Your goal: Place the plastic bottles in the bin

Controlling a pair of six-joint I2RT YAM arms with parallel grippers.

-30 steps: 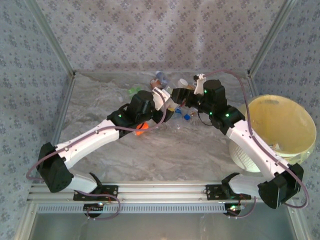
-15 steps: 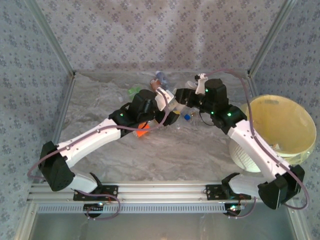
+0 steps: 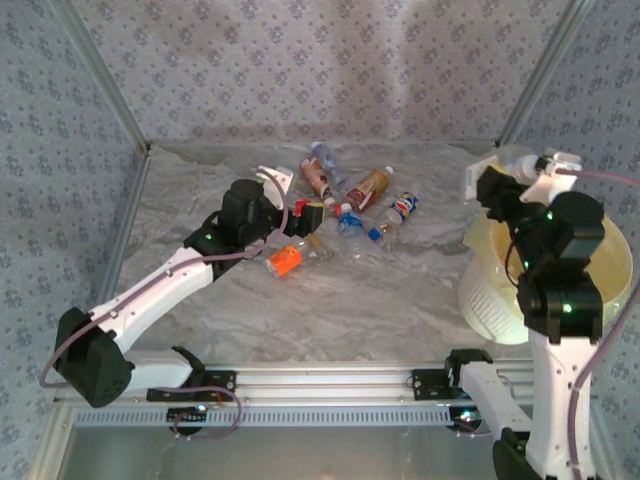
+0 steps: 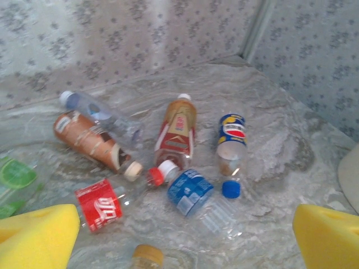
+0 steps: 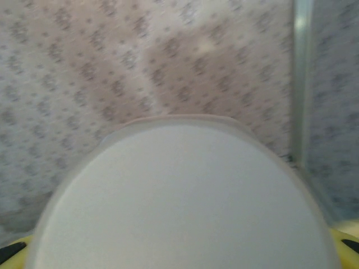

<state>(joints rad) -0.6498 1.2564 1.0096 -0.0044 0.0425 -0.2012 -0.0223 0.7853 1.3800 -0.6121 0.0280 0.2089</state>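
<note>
The right end effector (image 3: 498, 172) is clamped on a pale bottle (image 5: 179, 196). It hangs high over the far-left rim of the bin (image 3: 490, 305), which stands at the right edge of the desk (image 3: 380, 300). The left end effector (image 3: 306, 216) has its yellow pads (image 4: 36, 235) spread wide, well above the bottles lying toward the middle of the far edge. Those are a red-label bottle (image 4: 101, 204), a blue-label bottle (image 4: 190, 190) with a white cap, a brown-label bottle (image 4: 92, 140), an orange-red bottle (image 4: 179, 126) and a blue-capped bottle (image 4: 231, 143). An orange-label bottle (image 3: 285, 260) lies nearer the front.
</note>
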